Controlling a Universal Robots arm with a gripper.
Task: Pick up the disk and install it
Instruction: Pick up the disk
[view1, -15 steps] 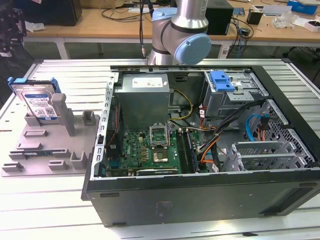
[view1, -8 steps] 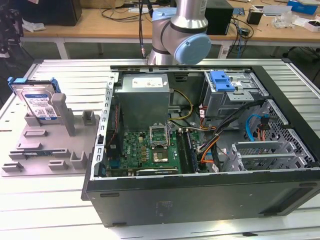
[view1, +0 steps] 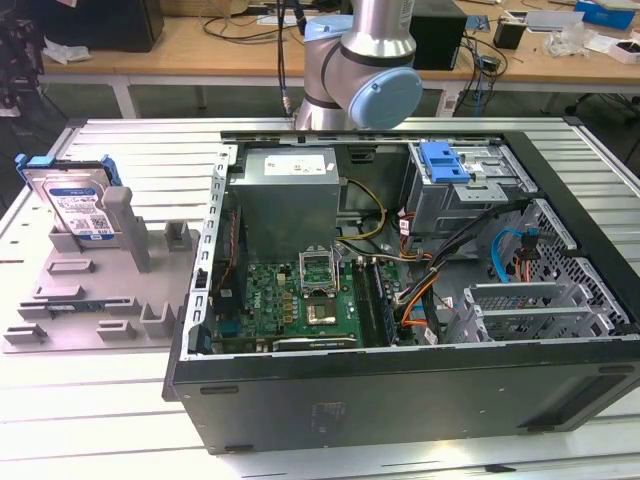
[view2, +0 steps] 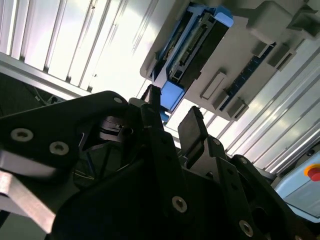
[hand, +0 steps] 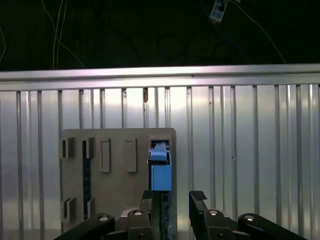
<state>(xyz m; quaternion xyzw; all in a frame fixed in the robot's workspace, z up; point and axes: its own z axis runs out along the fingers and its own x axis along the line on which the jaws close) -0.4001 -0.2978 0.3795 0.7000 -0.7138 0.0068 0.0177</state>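
A: Gripper (hand: 172, 197) status?
B: Spread apart, nothing in it. Both wrist views show a clear gap btw the two black fingers (hand: 198, 199), and they touch nothing.

A: And the disk (view1: 80, 205)?
B: Not picked up yet. It stands on edge in a slot of the grey holder (view1: 95, 300), tilted back a bit, w/ the white-and-blue label facing out and a blue bracket round it. In the first wrist view its blue-framed edge lines up w/ the gap btw the fingers but is apart from them.

A: Where's the holder?
B: On the slatted metal table (view1: 100, 420), at the exterior view's left, just beside the open PC case (view1: 400, 400).

A: Inside the case?
B: Grey power supply (view1: 290, 190) at the back and a green mainboard (view1: 300, 295) in front of it. A drive cage w/ a blue latch (view1: 445, 160) sits toward the exterior view's right. The arm (view1: 365, 60) rises behind the case.
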